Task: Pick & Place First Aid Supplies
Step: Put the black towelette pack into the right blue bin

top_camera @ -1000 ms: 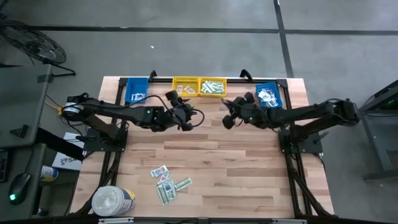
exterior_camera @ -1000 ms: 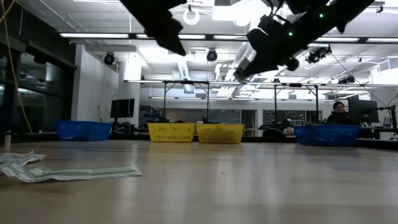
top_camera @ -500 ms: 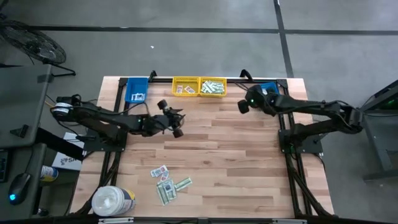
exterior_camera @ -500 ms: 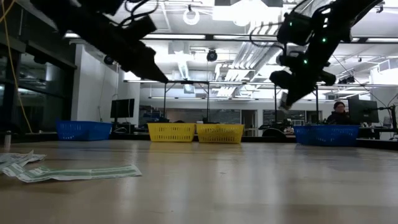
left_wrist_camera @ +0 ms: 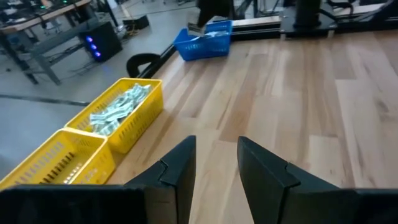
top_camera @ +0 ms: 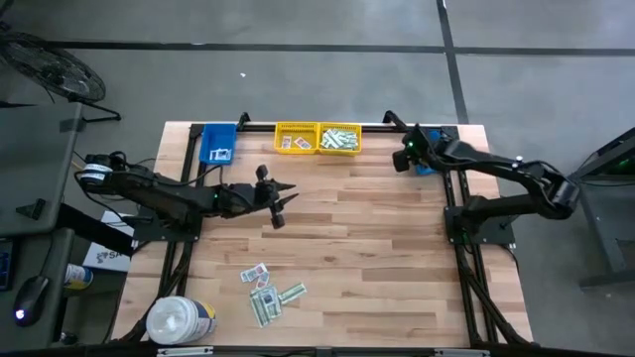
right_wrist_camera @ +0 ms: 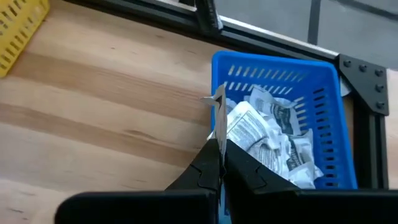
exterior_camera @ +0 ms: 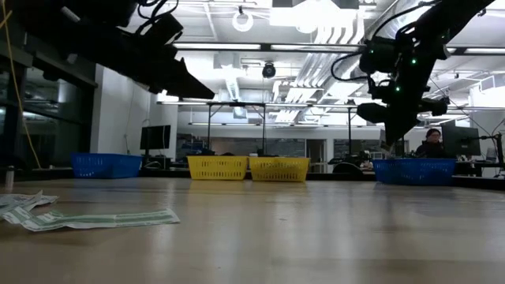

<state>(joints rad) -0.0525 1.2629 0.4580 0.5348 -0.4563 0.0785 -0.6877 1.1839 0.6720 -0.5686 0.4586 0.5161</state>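
The right hand is pinching a small white packet over the blue bin. The left hand is spread and empty, above the bench. More packets lie near the white tub.

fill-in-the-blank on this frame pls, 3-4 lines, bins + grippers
1. The right gripper holds a thin packet over the ____ bin at the table's right rear corner.
2. The left gripper has its jaws apart with ____ between them.
3. Both middle bins at the table's rear edge are ____ in colour.
4. The loose packets lie beside the white ____ at the table's front left.

Missing words: blue; nothing; yellow; tub
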